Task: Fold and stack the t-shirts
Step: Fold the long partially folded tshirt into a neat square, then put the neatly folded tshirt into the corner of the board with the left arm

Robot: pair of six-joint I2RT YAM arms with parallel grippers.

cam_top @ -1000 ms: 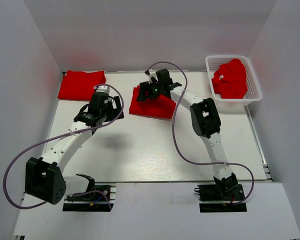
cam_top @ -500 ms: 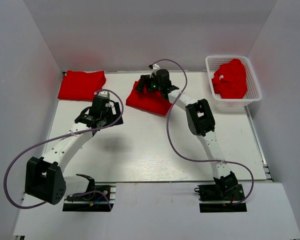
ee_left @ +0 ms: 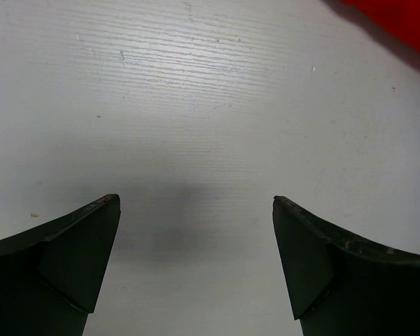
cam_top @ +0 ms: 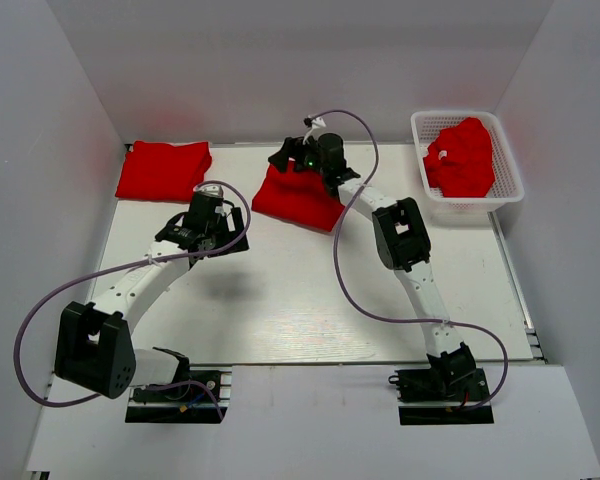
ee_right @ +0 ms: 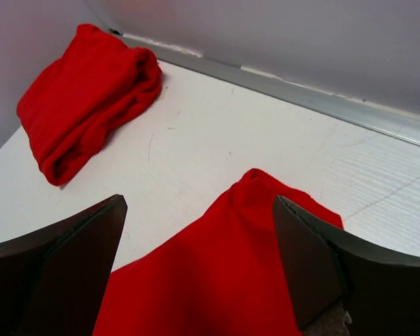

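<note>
The folded bright red cloth t-shirt (cam_top: 298, 198) lies flat on the white worktop (cam_top: 310, 290), directly beneath the right gripper (ee_right: 197, 201). One corner of it shows between the fingers in that wrist's view. The 2 fingers stand wide apart with nothing pinched between them, so this gripper is released and poised over the shirt's far-left corner. Compared with 1 second ago, the shirt has slid a little toward the left side of the worktop. Over the last half second it has stayed put while the right gripper moved a little toward the back wall near that corner. This reads as a short drag completed and let go: the fold looks done, and the shirt is part-way toward the stack but not yet on it. Ahead and to the left of that gripper, well apart from the shirt, a pile of folded red t-shirts (cam_top: 163, 170) sits in the far corner; how many it holds cannot be told. The left gripper (ee_left: 196, 199) is likewise released, fingers spread over bare worktop, with only an edge of red cloth at the upper right of its view, and it has barely shifted. Far to the right of the right gripper, the white plastic lattice basket (cam_top: 456, 116) holds crumpled red t-shirts (cam_top: 462, 158), so more folding probably remains.
</note>
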